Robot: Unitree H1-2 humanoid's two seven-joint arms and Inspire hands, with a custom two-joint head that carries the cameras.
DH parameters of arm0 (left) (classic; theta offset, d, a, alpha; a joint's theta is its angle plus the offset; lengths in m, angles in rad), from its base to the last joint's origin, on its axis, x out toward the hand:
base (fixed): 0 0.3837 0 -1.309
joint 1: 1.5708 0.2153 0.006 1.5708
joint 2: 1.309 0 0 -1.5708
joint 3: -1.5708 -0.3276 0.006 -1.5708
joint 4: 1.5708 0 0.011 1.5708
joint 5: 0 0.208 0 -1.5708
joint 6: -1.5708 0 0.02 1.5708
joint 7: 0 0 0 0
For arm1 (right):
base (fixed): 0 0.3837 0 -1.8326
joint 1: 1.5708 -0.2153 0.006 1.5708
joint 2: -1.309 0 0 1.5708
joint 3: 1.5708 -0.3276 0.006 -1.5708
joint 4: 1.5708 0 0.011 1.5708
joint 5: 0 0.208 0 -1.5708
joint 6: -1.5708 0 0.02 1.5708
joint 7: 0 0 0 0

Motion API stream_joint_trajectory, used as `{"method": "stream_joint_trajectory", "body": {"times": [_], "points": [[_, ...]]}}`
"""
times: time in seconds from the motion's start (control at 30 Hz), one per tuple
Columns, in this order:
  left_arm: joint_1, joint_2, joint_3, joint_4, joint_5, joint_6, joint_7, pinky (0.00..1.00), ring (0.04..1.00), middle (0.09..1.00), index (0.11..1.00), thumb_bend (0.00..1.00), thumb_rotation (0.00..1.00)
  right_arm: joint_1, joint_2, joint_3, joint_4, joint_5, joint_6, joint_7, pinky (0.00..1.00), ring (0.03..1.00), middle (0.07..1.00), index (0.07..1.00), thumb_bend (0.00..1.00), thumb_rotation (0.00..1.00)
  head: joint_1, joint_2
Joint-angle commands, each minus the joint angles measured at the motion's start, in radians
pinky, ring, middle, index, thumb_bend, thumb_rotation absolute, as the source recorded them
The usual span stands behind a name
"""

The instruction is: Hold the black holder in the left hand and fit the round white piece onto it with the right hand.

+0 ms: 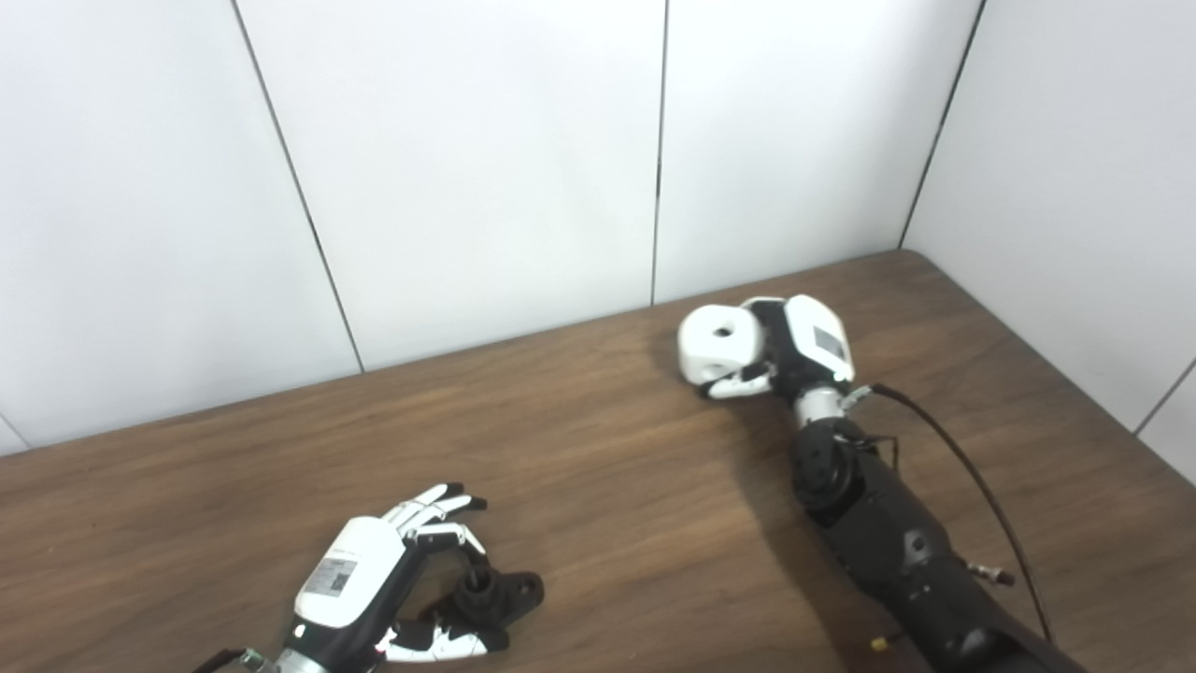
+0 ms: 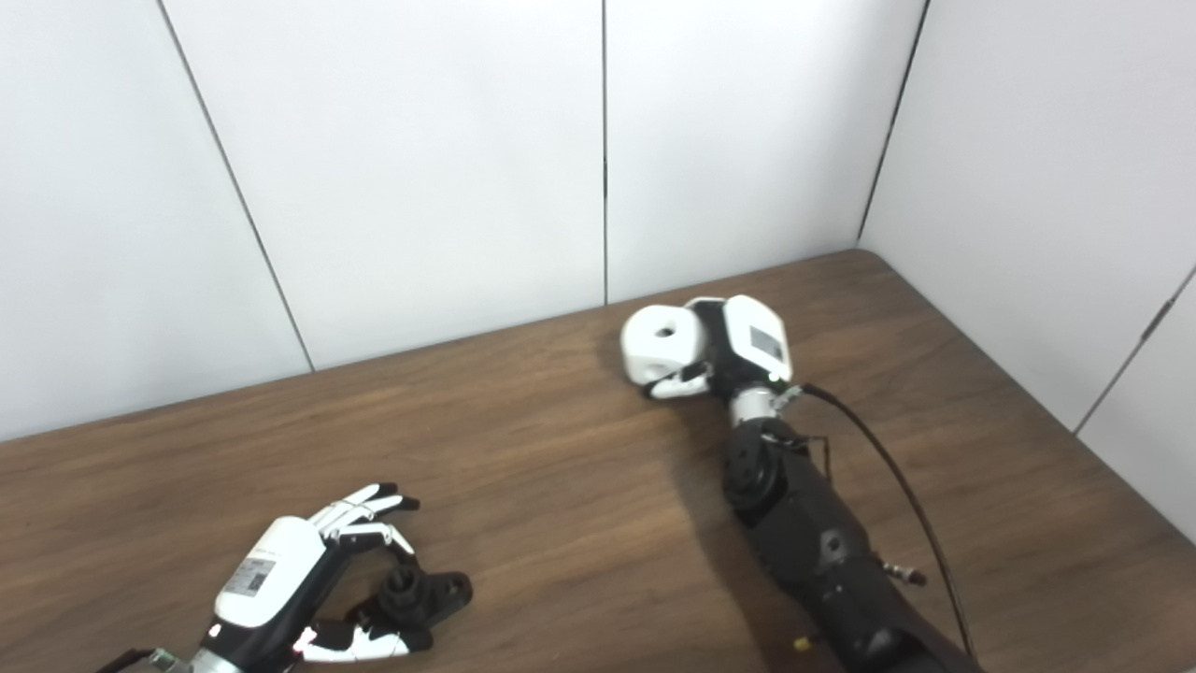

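Note:
The black holder (image 1: 495,594) lies on the wooden table (image 1: 598,467) at the front left, a short post with a flat lobed base. My left hand (image 1: 360,570) is beside it, fingers spread over it and the thumb under its near side, holding it between them. My right hand (image 1: 804,350) is far back at the right, near the wall, shut on the round white piece (image 1: 715,341), which has a hole in its face. The white piece is held just above or on the table; I cannot tell which. Both also show in the right eye view: holder (image 2: 420,591), white piece (image 2: 662,341).
White wall panels (image 1: 467,168) stand along the table's back edge and right side. A black cable (image 1: 972,477) loops from my right wrist along the forearm. Bare tabletop lies between the two hands.

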Motion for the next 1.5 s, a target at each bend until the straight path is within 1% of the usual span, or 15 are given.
{"method": "stream_joint_trajectory", "body": {"times": [0.0, 0.13, 0.2, 0.3, 0.4, 0.47, 0.53, 0.6, 0.67, 0.77, 0.9, 0.97, 1.07, 1.27, 1.47], "points": [[0.105, 0.038, -0.039, 0.089, 0.056, 0.043, -0.085, 0.85, 0.911, 0.84, 0.482, 0.52, 0.05, -0.04, -0.018, 0.004, -0.092, -0.008, -0.022, 0.023, 0.61, 0.743, 0.718, 0.483, 0.52, 0.13, 0.007, 0.003], [0.102, 0.036, -0.036, 0.087, 0.056, 0.061, -0.094, 0.85, 0.914, 0.844, 0.483, 0.52, 0.05, -0.025, -0.012, 0.013, -0.239, -0.006, 0.005, 0.115, 0.65, 0.765, 0.731, 0.482, 0.52, 0.13, 0.031, 0.01], [0.1, 0.033, -0.035, 0.092, 0.053, 0.057, -0.091, 0.86, 0.915, 0.843, 0.482, 0.52, 0.05, -0.012, -0.004, 0.016, -0.313, 0.002, 0.014, 0.16, 0.68, 0.789, 0.742, 0.483, 0.52, 0.13, 0.045, 0.013], [0.096, 0.025, -0.036, 0.106, 0.05, 0.054, -0.088, 0.86, 0.917, 0.842, 0.482, 0.52, 0.05, 0.013, 0.005, 0.033, -0.424, 0.0, 0.029, 0.226, 0.69, 0.803, 0.755, 0.483, 0.52, 0.13, 0.058, 0.02], [0.096, 0.018, -0.037, 0.104, 0.048, 0.066, -0.098, 0.86, 0.918, 0.847, 0.482, 0.52, 0.05, 0.035, 0.017, 0.043, -0.501, -0.004, 0.028, 0.267, 0.68, 0.796, 0.757, 0.482, 0.52, 0.13, 0.071, 0.028], [0.096, 0.013, -0.036, 0.105, 0.046, 0.064, -0.097, 0.86, 0.917, 0.846, 0.482, 0.52, 0.05, 0.055, 0.024, 0.048, -0.542, 0.005, 0.0, 0.286, 0.66, 0.786, 0.753, 0.482, 0.52, 0.13, 0.083, 0.034], [0.098, 0.009, -0.034, 0.087, 0.047, 0.078, -0.11, 0.87, 0.921, 0.849, 0.482, 0.52, 0.05, 0.075, 0.024, 0.055, -0.576, 0.026, -0.034, 0.316, 0.65, 0.782, 0.744, 0.482, 0.52, 0.13, 0.099, 0.041], [0.101, 0.003, -0.033, 0.067, 0.053, 0.1, -0.125, 0.87, 0.922, 0.853, 0.482, 0.52, 0.06, 0.093, 0.024, 0.063, -0.623, 0.033, -0.019, 0.358, 0.66, 0.789, 0.753, 0.481, 0.52, 0.13, 0.125, 0.055], [0.102, -0.005, -0.034, 0.063, 0.061, 0.109, -0.122, 0.86, 0.919, 0.852, 0.482, 0.52, 0.06, 0.112, 0.025, 0.07, -0.67, 0.035, 0.0, 0.399, 0.68, 0.801, 0.765, 0.481, 0.52, 0.13, 0.145, 0.064], [0.102, -0.018, -0.036, 0.062, 0.065, 0.122, -0.125, 0.87, 0.921, 0.855, 0.482, 0.52, 0.06, 0.147, 0.025, 0.087, -0.723, 0.043, -0.007, 0.451, 0.68, 0.808, 0.77, 0.481, 0.52, 0.13, 0.173, 0.076], [0.103, -0.032, -0.041, 0.04, 0.074, 0.16, -0.142, 0.87, 0.925, 0.86, 0.481, 0.52, 0.06, 0.191, 0.028, 0.105, -0.775, 0.054, -0.014, 0.501, 0.69, 0.813, 0.775, 0.481, 0.52, 0.13, 0.215, 0.093], [0.103, -0.037, -0.042, 0.037, 0.073, 0.169, -0.144, 0.87, 0.928, 0.862, 0.481, 0.52, 0.06, 0.208, 0.032, 0.112, -0.797, 0.052, -0.008, 0.521, 0.68, 0.811, 0.775, 0.48, 0.52, 0.13, 0.226, 0.098], [0.1, -0.046, -0.045, 0.039, 0.069, 0.178, -0.145, 0.88, 0.931, 0.863, 0.481, 0.52, 0.06, 0.229, 0.041, 0.123, -0.812, 0.071, -0.023, 0.55, 0.68, 0.822, 0.783, 0.481, 0.52, 0.13, 0.246, 0.106], [0.092, -0.06, -0.049, 0.07, 0.067, 0.163, -0.122, 0.88, 0.936, 0.862, 0.48, 0.52, 0.06, 0.239, 0.06, 0.149, -0.806, 0.071, -0.037, 0.571, 0.68, 0.819, 0.784, 0.481, 0.52, 0.13, 0.27, 0.117], [0.085, -0.066, -0.051, 0.083, 0.067, 0.149, -0.107, 0.87, 0.933, 0.857, 0.48, 0.52, 0.06, 0.231, 0.077, 0.169, -0.774, 0.059, -0.052, 0.582, 0.67, 0.807, 0.787, 0.481, 0.52, 0.13, 0.282, 0.127]]}}
